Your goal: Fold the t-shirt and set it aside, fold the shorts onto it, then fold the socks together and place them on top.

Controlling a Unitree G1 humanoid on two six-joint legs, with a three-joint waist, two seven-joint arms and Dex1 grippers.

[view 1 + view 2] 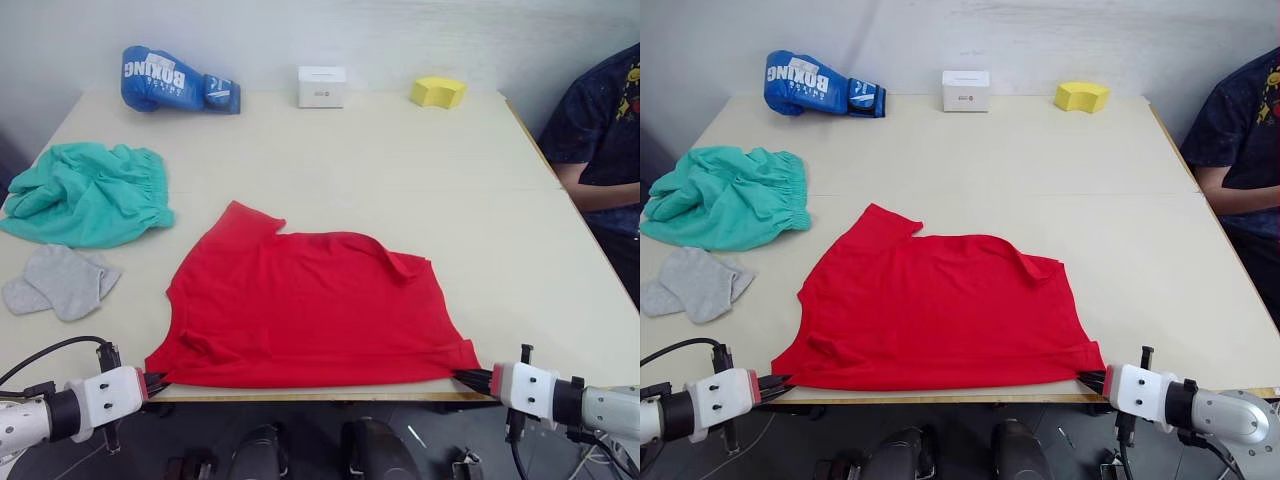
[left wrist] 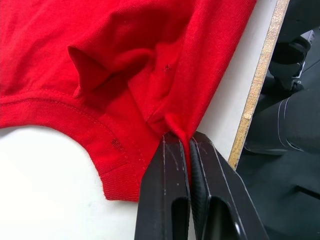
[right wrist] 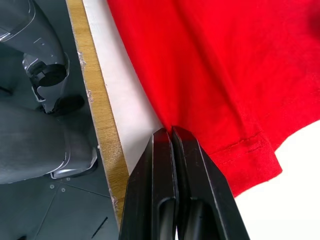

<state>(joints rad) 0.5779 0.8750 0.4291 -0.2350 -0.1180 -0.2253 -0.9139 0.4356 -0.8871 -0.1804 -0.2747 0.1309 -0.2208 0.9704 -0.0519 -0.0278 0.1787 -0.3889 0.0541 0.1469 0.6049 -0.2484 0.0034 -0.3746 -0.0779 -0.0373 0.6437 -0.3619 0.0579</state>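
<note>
Both grippers are pinched shut on the t-shirt [image 1: 310,305], the left gripper [image 2: 189,145] at one near corner and the right gripper [image 3: 171,134] at the other, along the bench [image 1: 400,150] front edge. Light and limp, the cloth will likely sag unless lifted by both corners together. The shorts [image 1: 85,190] and socks [image 1: 60,280] lie close together at the left.

The guy sitting at the right [image 1: 605,140] is chopped off by the frame, so you only get a dark printed shirt and a forearm. The socks [image 1: 60,280] are overlapped, can't really tell where one stops. The shorts [image 1: 85,190] are bunched up, so the legs are folded out of sight. Print on the small white box [image 1: 322,86] is way too tiny to read. The t-shirt [image 1: 310,310] has its chest mark hidden.
</note>
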